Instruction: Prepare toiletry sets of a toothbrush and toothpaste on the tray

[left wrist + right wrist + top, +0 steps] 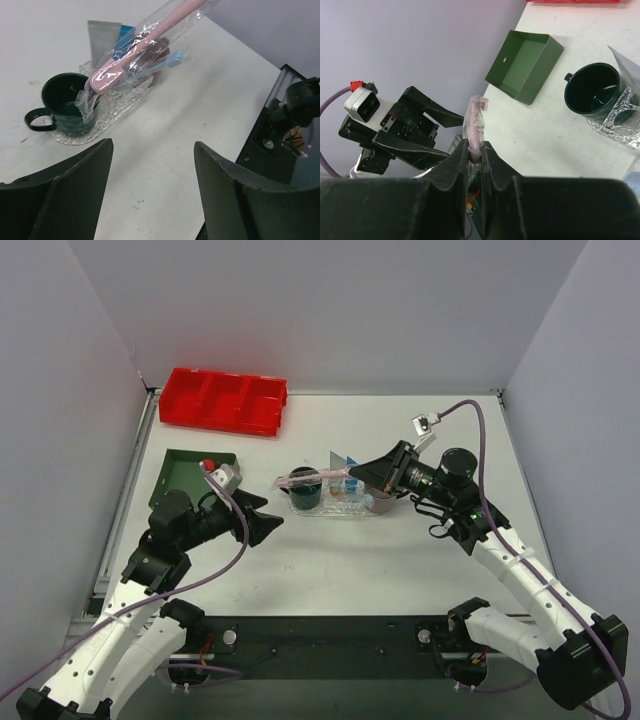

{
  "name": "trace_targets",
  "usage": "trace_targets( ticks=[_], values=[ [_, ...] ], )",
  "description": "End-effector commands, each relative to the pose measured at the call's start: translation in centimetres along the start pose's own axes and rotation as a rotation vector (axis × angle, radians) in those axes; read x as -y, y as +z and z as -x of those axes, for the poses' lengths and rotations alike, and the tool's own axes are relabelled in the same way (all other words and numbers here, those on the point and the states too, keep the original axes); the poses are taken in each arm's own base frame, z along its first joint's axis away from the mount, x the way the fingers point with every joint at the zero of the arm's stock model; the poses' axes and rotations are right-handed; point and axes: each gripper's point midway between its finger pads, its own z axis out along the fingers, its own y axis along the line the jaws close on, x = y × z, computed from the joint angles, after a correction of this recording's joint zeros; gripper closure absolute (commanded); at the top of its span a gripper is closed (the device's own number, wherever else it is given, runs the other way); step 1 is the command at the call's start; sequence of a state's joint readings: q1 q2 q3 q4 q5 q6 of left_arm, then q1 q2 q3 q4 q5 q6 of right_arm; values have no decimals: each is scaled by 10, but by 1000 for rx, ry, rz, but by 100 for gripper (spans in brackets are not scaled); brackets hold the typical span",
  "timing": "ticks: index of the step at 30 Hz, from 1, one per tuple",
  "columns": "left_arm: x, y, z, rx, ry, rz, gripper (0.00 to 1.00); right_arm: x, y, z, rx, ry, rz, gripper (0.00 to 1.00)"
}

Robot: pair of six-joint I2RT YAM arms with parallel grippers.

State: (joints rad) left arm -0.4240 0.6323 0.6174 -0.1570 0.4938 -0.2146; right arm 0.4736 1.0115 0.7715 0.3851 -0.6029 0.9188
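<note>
My right gripper [476, 148] is shut on one end of a pink toothbrush [474, 117] in a clear wrapper. In the top view that toothbrush [315, 477] stretches left from the right gripper [358, 472], its far end over a dark green mug [305, 491]. The mug stands on the clear bumpy tray [116, 114]. A white-grey toothpaste tube [102, 42] stands upright behind the mug, and a blue toothpaste tube [350, 484] stands on the tray. My left gripper [152, 144] is open above bare table, to the left of the tray and holding nothing.
A red three-compartment bin [224, 400] stands at the back left. A dark green square tray [194, 474] lies near the left arm. A brownish mug [383, 503] sits at the tray's right end, under my right gripper.
</note>
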Motion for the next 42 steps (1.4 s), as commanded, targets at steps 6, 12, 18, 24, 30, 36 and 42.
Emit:
trace_targets(
  ticks=[6,12,18,24,30,36,42],
  values=[
    [45,-3,18,44,19,-253,22,-51,-42,-12,-184,-151,145,100],
    [60,-5,12,32,8,-354,21,-60,-51,-19,-219,-132,181,100],
    [62,-3,7,20,5,-377,20,-60,-49,-21,-227,-103,198,100],
    [63,1,1,4,0,-385,20,-65,-47,-21,-233,-72,230,100],
    [38,2,-3,-13,49,-228,21,-60,-44,-22,-241,-61,215,100],
    [59,-3,4,35,52,-341,27,-54,-41,-24,-253,-50,203,100],
    [66,-3,3,31,44,-382,28,-50,-39,-26,-261,-38,196,100]
  ],
)
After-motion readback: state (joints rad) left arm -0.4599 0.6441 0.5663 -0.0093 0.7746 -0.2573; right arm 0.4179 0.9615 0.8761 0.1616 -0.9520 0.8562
